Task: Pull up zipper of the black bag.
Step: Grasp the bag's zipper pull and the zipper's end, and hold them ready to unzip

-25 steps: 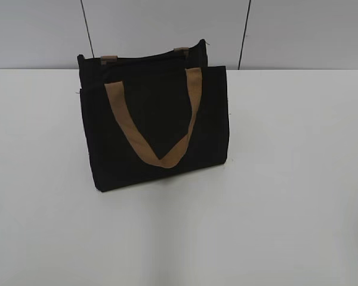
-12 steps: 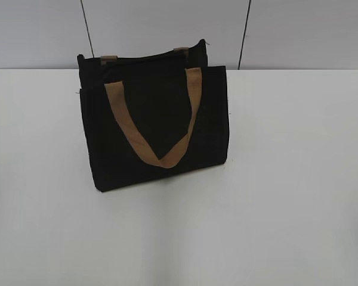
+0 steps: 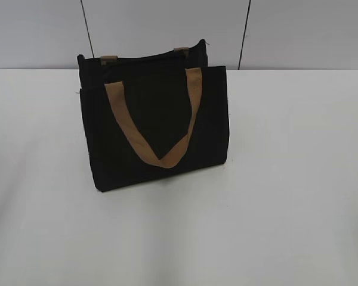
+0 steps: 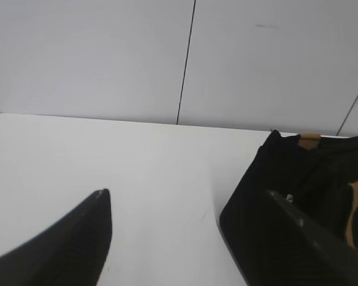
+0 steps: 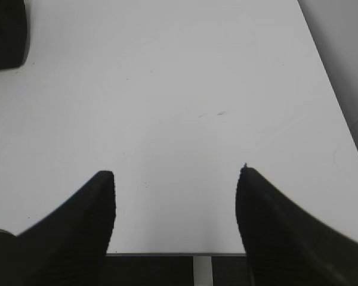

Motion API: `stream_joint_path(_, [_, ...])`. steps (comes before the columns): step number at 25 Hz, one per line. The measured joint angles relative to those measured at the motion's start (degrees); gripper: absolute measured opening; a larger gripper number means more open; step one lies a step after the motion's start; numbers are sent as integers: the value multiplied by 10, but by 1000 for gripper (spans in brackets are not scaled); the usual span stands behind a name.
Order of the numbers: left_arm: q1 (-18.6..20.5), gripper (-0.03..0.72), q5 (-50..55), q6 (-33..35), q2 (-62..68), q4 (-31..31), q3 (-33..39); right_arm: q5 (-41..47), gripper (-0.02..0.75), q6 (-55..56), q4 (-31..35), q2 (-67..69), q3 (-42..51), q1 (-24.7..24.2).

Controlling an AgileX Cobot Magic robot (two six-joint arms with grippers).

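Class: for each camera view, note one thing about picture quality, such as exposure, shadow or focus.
Exterior view: the black bag is so dark its fabric shows no detail; soft shadow on the table. Left wrist view: left gripper fingers are blurred silhouettes. Right wrist view: right gripper likewise dark, soft-edged.

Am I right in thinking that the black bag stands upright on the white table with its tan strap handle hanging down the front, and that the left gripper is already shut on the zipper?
Not quite. The black bag does stand upright on the white table with its tan strap handle hanging down the front, but the left wrist view shows the left gripper open, beside the bag and holding nothing.
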Motion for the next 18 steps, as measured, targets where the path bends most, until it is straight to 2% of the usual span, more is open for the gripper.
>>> stream_joint_path(4, [-41, 576, -120, 2, 93, -4, 43, 0, 484, 0, 0, 0, 0, 0])
stream_joint_path(12, [-171, 575, -359, 1, 311, -10, 55, 0, 484, 0, 0, 0, 0, 0])
stream_joint_path(15, [-197, 575, -431, -10, 395, -10, 55, 0, 484, 0, 0, 0, 0, 0])
stream_joint_path(18, [-204, 573, -495, -35, 473, 0, 55, 0, 484, 0, 0, 0, 0, 0])
